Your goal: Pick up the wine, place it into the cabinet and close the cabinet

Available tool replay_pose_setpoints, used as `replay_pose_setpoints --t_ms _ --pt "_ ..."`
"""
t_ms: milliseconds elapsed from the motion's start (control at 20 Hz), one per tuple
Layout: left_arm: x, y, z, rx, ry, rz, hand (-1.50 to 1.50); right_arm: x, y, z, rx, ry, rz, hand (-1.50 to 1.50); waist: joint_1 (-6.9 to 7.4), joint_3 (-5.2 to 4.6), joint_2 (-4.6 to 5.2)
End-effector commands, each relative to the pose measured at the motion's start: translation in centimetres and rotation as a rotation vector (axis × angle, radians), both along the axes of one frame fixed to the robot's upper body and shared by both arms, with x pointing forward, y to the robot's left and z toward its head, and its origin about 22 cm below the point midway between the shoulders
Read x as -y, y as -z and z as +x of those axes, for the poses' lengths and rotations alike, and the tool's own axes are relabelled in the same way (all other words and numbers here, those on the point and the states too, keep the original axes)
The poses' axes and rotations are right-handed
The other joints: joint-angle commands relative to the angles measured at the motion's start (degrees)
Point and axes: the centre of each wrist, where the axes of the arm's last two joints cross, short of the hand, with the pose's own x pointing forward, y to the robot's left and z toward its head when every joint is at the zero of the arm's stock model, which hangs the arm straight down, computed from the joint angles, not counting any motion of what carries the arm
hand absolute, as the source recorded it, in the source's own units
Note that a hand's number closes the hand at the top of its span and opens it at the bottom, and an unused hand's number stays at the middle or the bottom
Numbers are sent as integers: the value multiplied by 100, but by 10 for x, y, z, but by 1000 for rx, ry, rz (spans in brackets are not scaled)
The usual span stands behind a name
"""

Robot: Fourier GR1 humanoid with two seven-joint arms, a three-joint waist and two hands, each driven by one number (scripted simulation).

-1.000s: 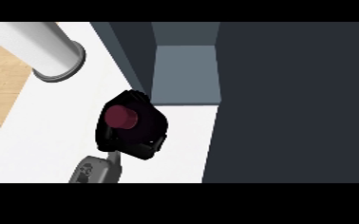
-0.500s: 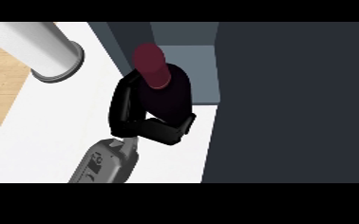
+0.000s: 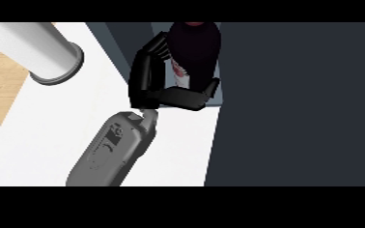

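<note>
White table at lower left, dark cabinet along right. Grey forearm enters from bottom edge. Left hand curled round wine: fingers on bottle's left flank, thumb across near side. Wine's long axis runs roughly upright, red cap at the top, bottle at cabinet's mouth. Pale cylinder stands far left

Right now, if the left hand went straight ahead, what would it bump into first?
Likely the inside of the cabinet: the left hand, holding the bottle, points into its opening. How deep it goes is hidden.
</note>
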Motion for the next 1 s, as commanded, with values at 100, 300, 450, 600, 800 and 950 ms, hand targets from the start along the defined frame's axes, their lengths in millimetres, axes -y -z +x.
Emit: replay_pose_setpoints --t_ms 100,300,450,600,800,950 --pt "4 0 15 17 -29 46 150 13 2 -15 -8 -70 2 -150 41 1 1" --pt "9 5 38 64 -72 156 150 9 -1 -20 -10 -84 6 -150 -13 0 4" --pt "7 40 29 66 -65 180 150 11 3 -15 13 -80 15 -150 -8 -1 15" --pt "13 29 35 53 -65 180 150 10 8 -26 -13 -85 -1 -150 2 -1 0" --pt "-1 53 46 38 -74 166 150 8 2 -7 6 -84 34 -150 17 -3 20" --pt "3 64 47 43 -96 175 150 7 14 -22 -2 -97 32 -150 -39 -2 19"
